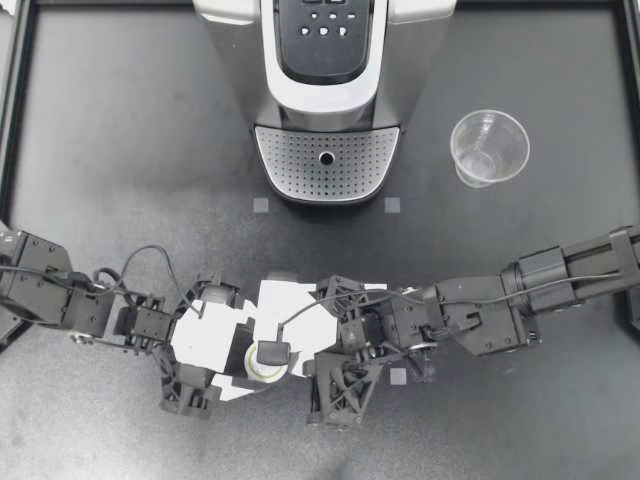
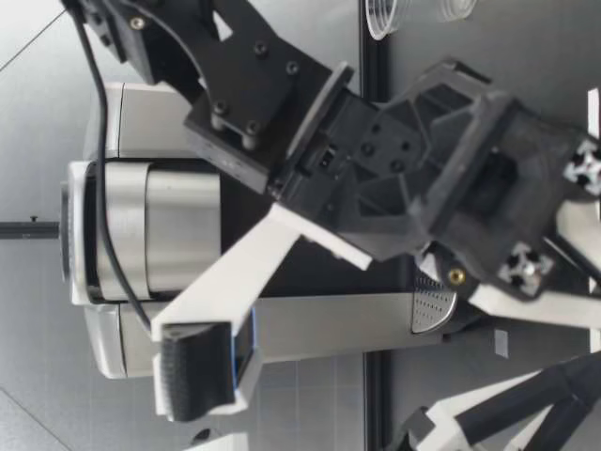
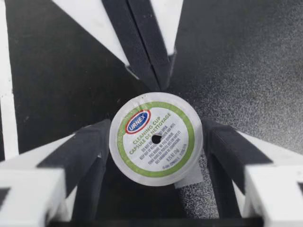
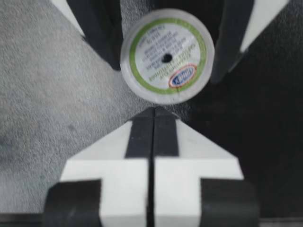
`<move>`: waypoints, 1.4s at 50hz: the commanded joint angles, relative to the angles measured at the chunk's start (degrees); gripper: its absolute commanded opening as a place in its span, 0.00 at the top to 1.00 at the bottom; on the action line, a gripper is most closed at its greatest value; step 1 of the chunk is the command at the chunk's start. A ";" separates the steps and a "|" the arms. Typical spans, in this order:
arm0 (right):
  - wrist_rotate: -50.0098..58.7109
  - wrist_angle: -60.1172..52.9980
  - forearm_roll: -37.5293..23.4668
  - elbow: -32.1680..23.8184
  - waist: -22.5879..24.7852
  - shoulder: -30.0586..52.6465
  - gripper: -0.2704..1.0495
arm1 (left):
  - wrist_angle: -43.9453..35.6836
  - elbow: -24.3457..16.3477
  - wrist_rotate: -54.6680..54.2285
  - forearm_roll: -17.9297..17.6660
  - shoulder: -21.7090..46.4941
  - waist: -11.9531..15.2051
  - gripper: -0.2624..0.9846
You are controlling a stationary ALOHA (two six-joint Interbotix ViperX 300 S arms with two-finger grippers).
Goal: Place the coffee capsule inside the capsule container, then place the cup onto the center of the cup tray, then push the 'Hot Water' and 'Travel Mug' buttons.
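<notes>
Coffee capsule (image 1: 264,372) at the near middle of the table (image 1: 120,200), gripped by the left gripper (image 1: 240,358): fingers (image 3: 80,146) pressed against the rim from two opposite sides, foil lid facing the left wrist camera. Cannot tell whether resting on the table or held just off it. Close beside it, the right gripper (image 1: 274,352), closed on nothing, pads (image 4: 142,137) flat together, tip just beside the capsule's rim; contact too close to call.

Judged small, light and thin-walled: stiff enough for a side grip, yet easy to dent under a hard squeeze. Smooth sides likely slippery; foil lid soft, so best left untouched. Dark dot at the lid's centre, hole or print, cannot tell. Best hold looks like the present one, across the body just under the rim, so that the rim acts as a ledge against slipping.

Farther off, the cup tray (image 1: 327,165), perforated metal at the foot of the coffee machine (image 1: 230,80), with nothing standing on it. Above it, no open capsule container seen from overhead, so contents hidden; probably needs opening before the capsule can go in. Buttons (image 1: 325,25) on the dark top panel at the far edge, too small to tell apart.

Far right, well apart from the tray, the cup (image 1: 489,147): clear plastic, upright on the table, empty. Judged very light and flimsy, apt to crush or tip; a gentle hold on the wall near the rim seems wise.
</notes>
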 commanded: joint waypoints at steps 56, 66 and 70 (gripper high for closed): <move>-7.47 -50.80 -0.09 26.28 -23.73 -30.15 0.77 | 3.87 -1.58 -3.69 -0.44 -17.84 2.20 0.43; -8.61 -53.35 0.00 24.79 -24.08 -30.32 0.77 | 3.87 -1.49 -3.69 -0.70 -17.93 2.20 0.43; -9.76 -54.49 -0.09 23.91 -24.08 -30.41 0.77 | 3.87 -1.49 -3.69 -0.62 -17.84 2.20 0.43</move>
